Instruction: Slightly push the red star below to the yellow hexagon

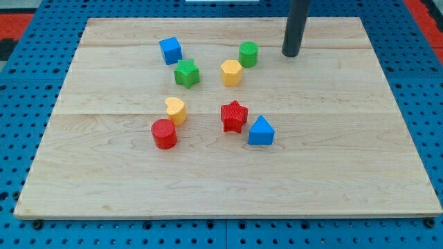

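Note:
The red star (pixel 234 115) lies near the middle of the wooden board (pixel 346 159), touching or almost touching the blue triangle (pixel 261 131) at its lower right. The yellow hexagon (pixel 231 72) lies above the star, toward the view's top, with a clear gap between them. My tip (pixel 291 53) rests on the board at the upper right, to the right of the green cylinder (pixel 248 53) and well away from the red star.
A blue cube (pixel 170 50) and a green star (pixel 186 73) lie at the upper left of the group. A yellow heart-like block (pixel 176 110) and a red cylinder (pixel 164 133) sit left of the red star. Blue pegboard surrounds the board.

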Robot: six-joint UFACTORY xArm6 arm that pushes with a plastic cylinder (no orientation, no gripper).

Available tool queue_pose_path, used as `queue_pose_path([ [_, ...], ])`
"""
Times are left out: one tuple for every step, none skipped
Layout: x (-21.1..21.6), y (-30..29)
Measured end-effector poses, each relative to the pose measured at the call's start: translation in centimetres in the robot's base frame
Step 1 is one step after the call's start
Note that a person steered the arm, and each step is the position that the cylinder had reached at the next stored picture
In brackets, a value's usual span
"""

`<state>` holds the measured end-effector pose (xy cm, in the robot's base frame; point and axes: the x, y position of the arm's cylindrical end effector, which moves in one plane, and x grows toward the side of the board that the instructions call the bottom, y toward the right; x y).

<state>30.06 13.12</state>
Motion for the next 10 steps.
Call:
queue_pose_path([
  [0.0, 0.0],
  [1.8, 0.0],
  [6.2, 0.0],
  [7.5, 0.0],
  [12.8, 0.2],
  [13.5, 0.2],
  [17.1, 0.3],
  [17.5, 0.3],
  [22.2, -0.2],
  [22.3, -0.3],
])
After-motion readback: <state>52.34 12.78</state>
